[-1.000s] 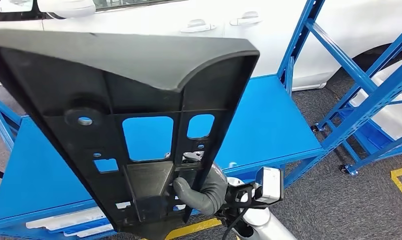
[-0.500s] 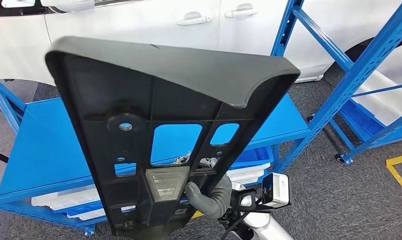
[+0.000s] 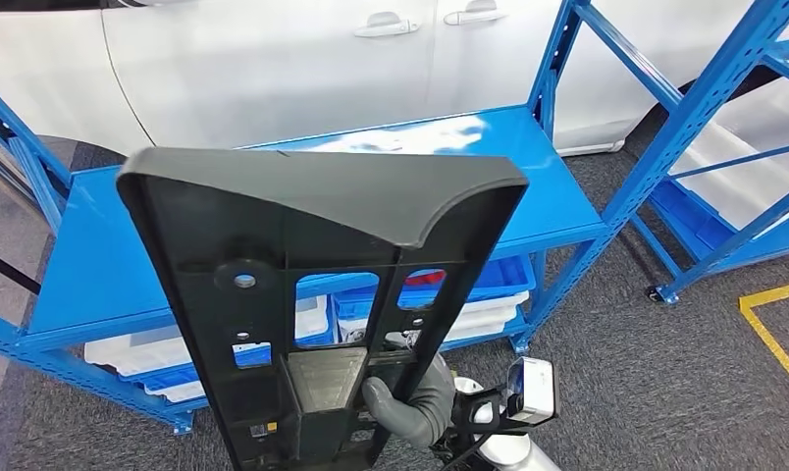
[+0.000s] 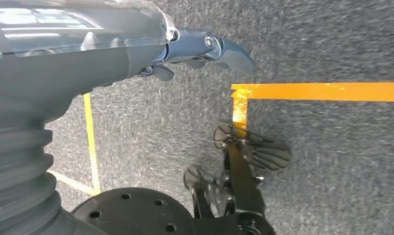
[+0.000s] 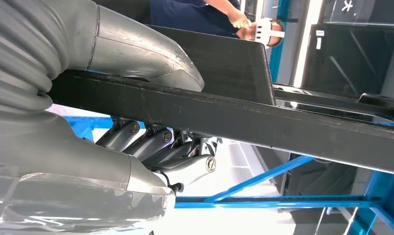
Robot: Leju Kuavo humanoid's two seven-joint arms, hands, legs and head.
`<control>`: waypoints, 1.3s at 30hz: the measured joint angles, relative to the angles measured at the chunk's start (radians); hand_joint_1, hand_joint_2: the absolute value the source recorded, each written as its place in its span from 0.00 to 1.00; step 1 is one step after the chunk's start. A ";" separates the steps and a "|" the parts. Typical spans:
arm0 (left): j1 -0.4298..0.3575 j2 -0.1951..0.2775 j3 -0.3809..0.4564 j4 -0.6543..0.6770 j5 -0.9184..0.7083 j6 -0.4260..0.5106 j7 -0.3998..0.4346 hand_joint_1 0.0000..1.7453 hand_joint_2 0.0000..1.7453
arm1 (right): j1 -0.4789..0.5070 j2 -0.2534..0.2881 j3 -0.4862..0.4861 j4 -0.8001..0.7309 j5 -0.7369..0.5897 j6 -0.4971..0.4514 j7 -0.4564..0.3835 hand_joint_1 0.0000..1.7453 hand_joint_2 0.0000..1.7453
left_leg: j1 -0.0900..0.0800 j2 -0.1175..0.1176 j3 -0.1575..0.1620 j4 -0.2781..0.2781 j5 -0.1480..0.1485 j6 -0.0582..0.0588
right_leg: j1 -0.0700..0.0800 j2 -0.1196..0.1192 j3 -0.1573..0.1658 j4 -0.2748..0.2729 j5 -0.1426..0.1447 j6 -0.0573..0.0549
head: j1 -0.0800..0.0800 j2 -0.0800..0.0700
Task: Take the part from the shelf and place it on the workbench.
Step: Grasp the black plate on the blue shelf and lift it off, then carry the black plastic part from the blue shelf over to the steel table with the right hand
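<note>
Across the left and middle of the head view stands the blue shelf (image 3: 86,255), its top board bare and shiny. On its lower level sit white and blue bins (image 3: 312,319), seen partly through the cut-outs of the part; what lies inside them is too hidden to tell.

In front of the shelf, the black plastic part (image 3: 312,294) is held up in the air, clear of any surface. Its long axis runs nearly upright, leaning slightly, with the broad curved end at the top and the narrower end down by the hand. Its ribbed inner face looks toward the camera.

The right hand (image 3: 410,397) grips the part low on its right edge, thumb wrapped over the near face; the right wrist view shows the thumb (image 5: 151,54) on one side and the fingers (image 5: 151,144) curled on the other.

The left hand (image 4: 200,51) hangs over grey carpet (image 4: 332,44) with yellow floor tape (image 4: 322,91), holding nothing, its fingers seemingly loose and apart.

Behind the shelf is a white car (image 3: 302,69).
</note>
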 joint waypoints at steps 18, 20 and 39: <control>-0.001 -0.003 -0.001 0.004 -0.007 -0.007 -0.011 0.00 1.00 | 0.010 -0.001 -0.001 0.019 0.002 0.007 0.000 1.00 1.00 | 0.003 -0.007 0.177 -0.017 -0.133 -0.037 | 0.007 -0.009 -0.103 -0.122 0.151 -0.025 | -0.001 0.000; -0.003 -0.003 -0.004 0.004 -0.011 -0.012 -0.011 0.00 1.00 | 0.010 -0.002 -0.003 0.019 0.002 0.007 0.003 1.00 1.00 | 0.001 -0.006 0.172 -0.032 -0.128 -0.020 | 0.006 -0.009 -0.108 -0.124 0.167 -0.012 | 0.000 0.000; -0.001 -0.007 -0.015 0.006 0.017 0.021 0.010 0.00 1.00 | 0.018 -0.012 -0.021 0.029 -0.004 0.035 0.005 1.00 1.00 | 0.003 0.001 -0.037 0.115 -0.091 -0.042 | 0.004 -0.009 0.060 -0.159 0.025 -0.055 | -0.001 0.000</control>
